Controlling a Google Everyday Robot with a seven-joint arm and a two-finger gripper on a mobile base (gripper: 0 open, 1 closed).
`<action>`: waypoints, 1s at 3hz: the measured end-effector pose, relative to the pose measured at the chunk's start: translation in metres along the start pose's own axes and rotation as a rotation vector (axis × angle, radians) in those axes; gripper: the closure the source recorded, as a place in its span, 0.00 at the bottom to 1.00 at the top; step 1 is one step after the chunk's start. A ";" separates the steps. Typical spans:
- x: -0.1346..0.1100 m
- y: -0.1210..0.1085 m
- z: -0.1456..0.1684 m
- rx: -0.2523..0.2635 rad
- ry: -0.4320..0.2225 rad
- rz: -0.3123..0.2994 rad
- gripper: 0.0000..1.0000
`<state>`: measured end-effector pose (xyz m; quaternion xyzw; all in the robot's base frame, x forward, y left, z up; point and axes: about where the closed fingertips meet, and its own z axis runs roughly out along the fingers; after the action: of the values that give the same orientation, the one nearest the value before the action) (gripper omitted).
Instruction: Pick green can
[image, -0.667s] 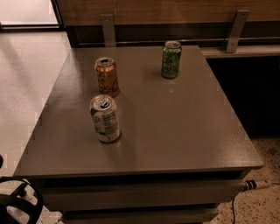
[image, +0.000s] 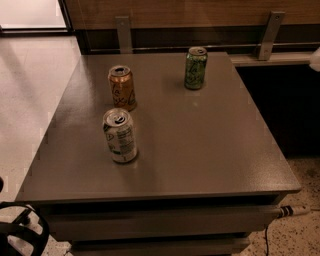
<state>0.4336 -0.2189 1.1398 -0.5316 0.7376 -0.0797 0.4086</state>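
The green can (image: 195, 68) stands upright at the far right of the grey table (image: 210, 150). It is green with pale swirls and a silver top. An orange-brown can (image: 122, 88) stands at the far left. A white can with green print (image: 120, 136) stands nearer, in front of the orange-brown one. A dark curved object shows at the bottom left corner, below the table's front edge and far from the green can.
A wooden wall panel with two grey metal brackets (image: 123, 34) runs behind the table. Pale floor lies to the left. A dark gap lies to the right of the table. A cable end (image: 292, 210) sticks out at the lower right.
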 end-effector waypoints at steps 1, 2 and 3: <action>-0.003 -0.022 0.028 0.020 -0.112 0.092 0.00; -0.017 -0.042 0.065 0.035 -0.231 0.177 0.00; -0.026 -0.055 0.106 0.041 -0.324 0.261 0.00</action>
<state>0.5486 -0.1865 1.1138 -0.4290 0.7229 0.0455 0.5397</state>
